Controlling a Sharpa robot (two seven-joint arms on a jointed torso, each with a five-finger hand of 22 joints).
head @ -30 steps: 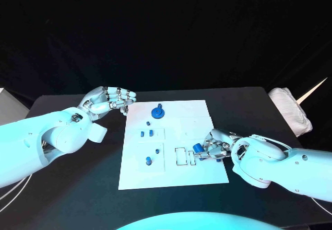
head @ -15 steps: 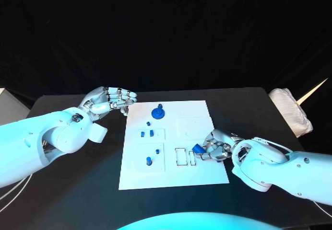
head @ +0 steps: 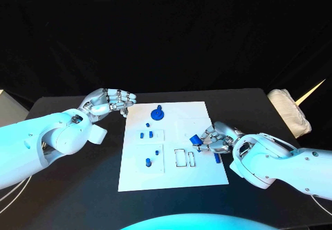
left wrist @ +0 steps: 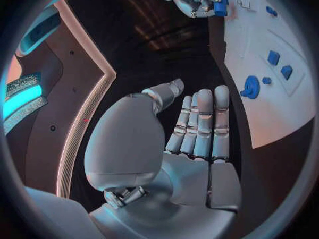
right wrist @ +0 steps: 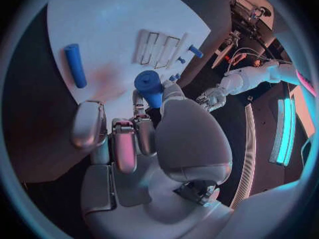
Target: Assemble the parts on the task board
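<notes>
Near side: right hand sits low over the right part of the task board, its fingers clamped on a short blue cylinder. The right wrist view shows that part pinched at the fingertips and lifted clear of the board.

Just beside the hand, at the board's right edge, a longer blue rod lies flat and loose. Two narrow rectangular slots are cut in the board next to the hand, both open.

Middle of the board: a square inset with two small blue pieces; beyond it another inset holding a few small blue pieces. Whether they are seated or just lying there I cannot tell.

Far end: a round blue knob-like part near the board's far edge.

Left hand hangs over the desk just off the board's far left corner, fingers curled together, nothing in them.

Judgement: the step in hand is carrying the picked cylinder to its seat. The task looks partway along at best. The next move calls for lining the cylinder up with its receiving place and lowering it squarely; which seat it belongs to is unclear from here.
</notes>
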